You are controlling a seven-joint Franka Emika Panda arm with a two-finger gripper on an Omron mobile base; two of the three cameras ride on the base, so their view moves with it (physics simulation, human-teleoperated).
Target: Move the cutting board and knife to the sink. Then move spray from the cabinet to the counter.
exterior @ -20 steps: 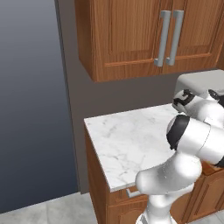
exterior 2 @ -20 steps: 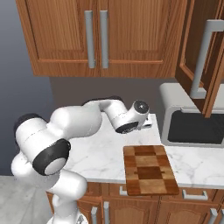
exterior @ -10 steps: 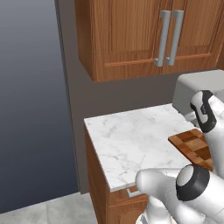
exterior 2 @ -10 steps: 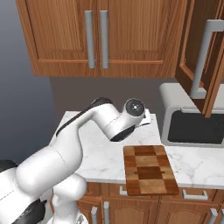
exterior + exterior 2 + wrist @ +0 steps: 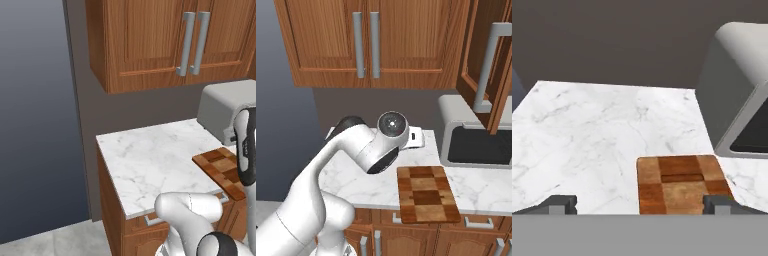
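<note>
I see the checkered wooden cutting board (image 5: 426, 194) lying flat at the front edge of the white marble, grey-veined surface (image 5: 150, 162), just beside the grey microwave (image 5: 476, 137); through the hand view my gripper (image 5: 639, 204) has its dark fingertips (image 5: 558, 204) spread wide, holding nothing, hovering above the board's near end (image 5: 679, 185); the reddish-brown wooden upper cabinet (image 5: 491, 60) stands open above the microwave.

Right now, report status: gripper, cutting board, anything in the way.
Gripper open, empty, above the counter. Cutting board flat at the counter's front edge, untouched. Microwave close on its far side.
</note>
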